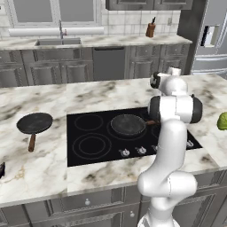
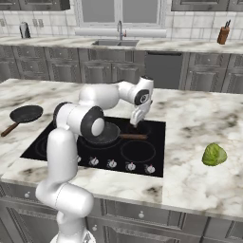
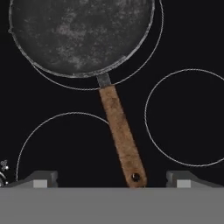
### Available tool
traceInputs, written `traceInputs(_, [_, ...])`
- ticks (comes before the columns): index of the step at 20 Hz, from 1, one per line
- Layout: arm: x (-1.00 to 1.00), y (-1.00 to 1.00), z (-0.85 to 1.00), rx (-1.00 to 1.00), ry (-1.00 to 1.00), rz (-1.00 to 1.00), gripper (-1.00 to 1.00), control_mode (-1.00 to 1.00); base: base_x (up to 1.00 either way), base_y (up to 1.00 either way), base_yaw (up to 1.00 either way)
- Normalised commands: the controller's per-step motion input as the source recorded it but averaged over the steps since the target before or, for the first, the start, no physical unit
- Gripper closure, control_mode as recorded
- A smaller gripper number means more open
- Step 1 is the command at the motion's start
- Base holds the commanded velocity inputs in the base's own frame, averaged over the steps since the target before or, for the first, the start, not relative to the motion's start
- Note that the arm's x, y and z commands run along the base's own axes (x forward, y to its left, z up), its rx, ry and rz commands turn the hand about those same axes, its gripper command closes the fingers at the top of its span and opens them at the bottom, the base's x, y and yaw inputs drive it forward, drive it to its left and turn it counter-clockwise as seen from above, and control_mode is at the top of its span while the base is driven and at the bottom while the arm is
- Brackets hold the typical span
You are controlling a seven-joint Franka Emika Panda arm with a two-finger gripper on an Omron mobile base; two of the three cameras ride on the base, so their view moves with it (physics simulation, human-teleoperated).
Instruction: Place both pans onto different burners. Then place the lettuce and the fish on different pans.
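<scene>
Partly hidden behind the arm, one pan [image 3: 81, 37] sits on a burner [image 3: 131, 74], tool [image 3: 112, 178] spread, released.

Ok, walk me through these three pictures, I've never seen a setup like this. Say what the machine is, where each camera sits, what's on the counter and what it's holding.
It is a white robot arm on a base, in a rendered kitchen. Two cameras sit behind it, left and right; the third looks along its gripper. One pan sits on a burner of the black cooktop, its wooden handle below the open fingers, which hold nothing. A second pan waits on the marble counter left of the cooktop. The lettuce lies on the right.
</scene>
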Motion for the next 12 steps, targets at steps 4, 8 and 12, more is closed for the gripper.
traceInputs(4, [-0.22, -0.30, 0.39, 0.00, 0.10, -0.30, -1.00, -1.00, 0.00, 0.00, 0.00])
traceInputs(8, [-0.20, -0.32, 0.28, 0.00, 0.10, -0.32, -1.00, -1.00, 0.00, 0.00, 0.00])
traceInputs(12, [-0.20, -0.29, 0.12, -0.02, 0.06, -0.34, -1.00, -1.00, 0.00, 0.00, 0.00])
